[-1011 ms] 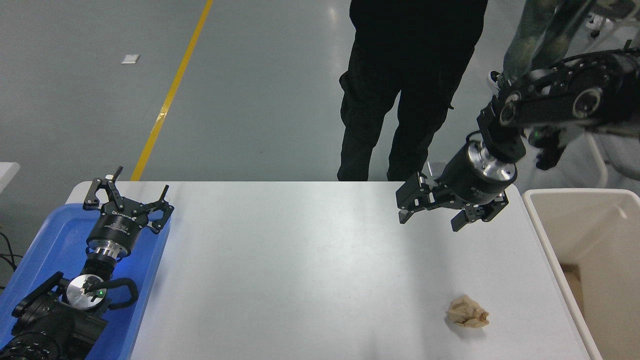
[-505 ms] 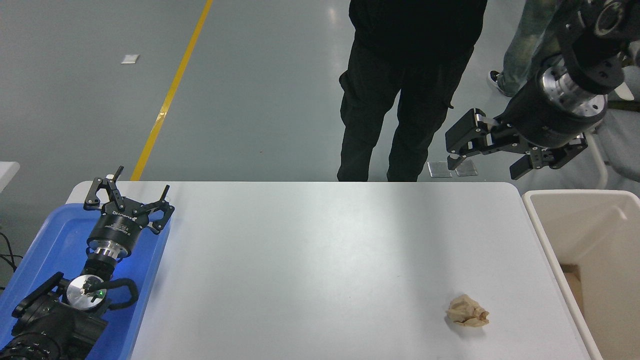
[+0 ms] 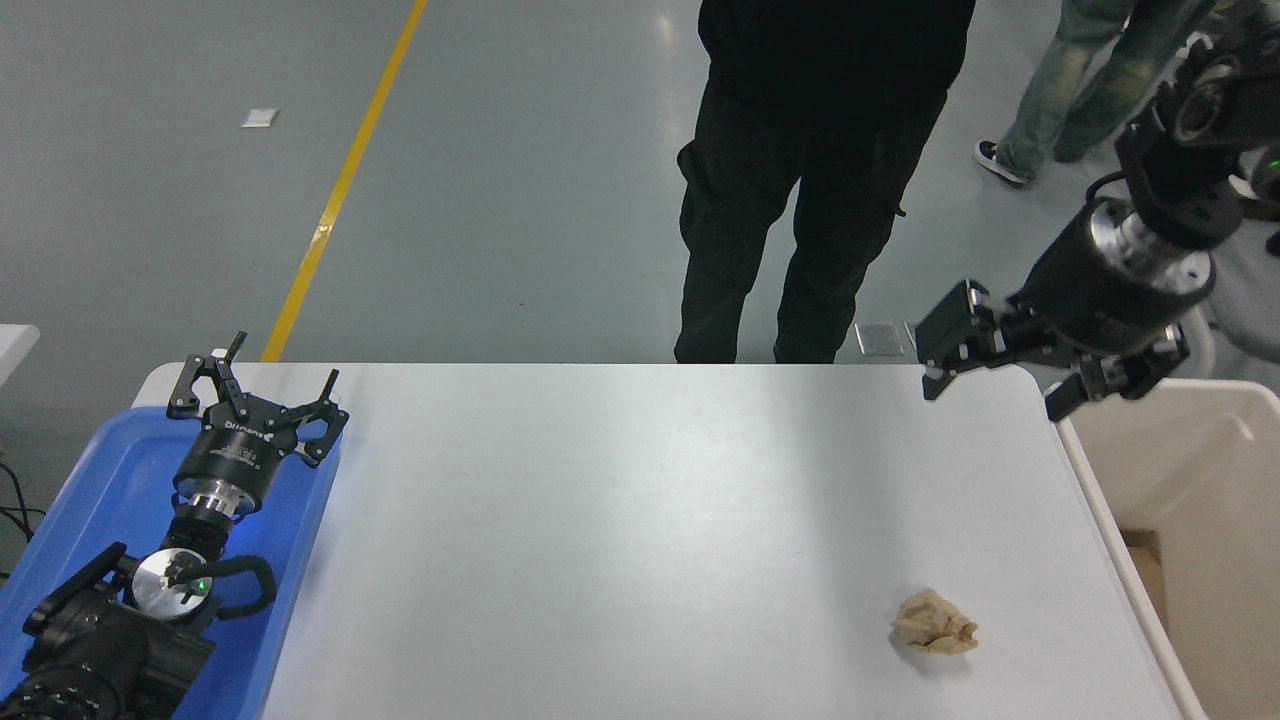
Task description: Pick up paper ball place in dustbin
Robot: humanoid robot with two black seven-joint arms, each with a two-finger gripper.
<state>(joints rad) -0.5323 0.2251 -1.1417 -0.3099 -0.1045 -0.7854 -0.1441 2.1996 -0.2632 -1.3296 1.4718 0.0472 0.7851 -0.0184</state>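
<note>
Since half a second ago: black right gripper [image 3: 995,385] raised to the white table's [image 3: 620,520] far right corner, jaws spread, empty. Crumpled tan-brown paper ball [image 3: 934,623] near front right edge, beside cream-white plastic dustbin [image 3: 1105,510]. Probably light, soft (crushable): pinch across lumpy middle. Left gripper [image 3: 255,400] parked over blue tray [image 3: 95,500], fingers splayed.

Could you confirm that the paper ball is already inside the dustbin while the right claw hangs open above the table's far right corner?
Not quite: in the head view the paper ball lies on the white table, near its right edge and beside the dustbin, not inside it. The rest holds: the right claw hangs open above the table's far right corner.
</note>
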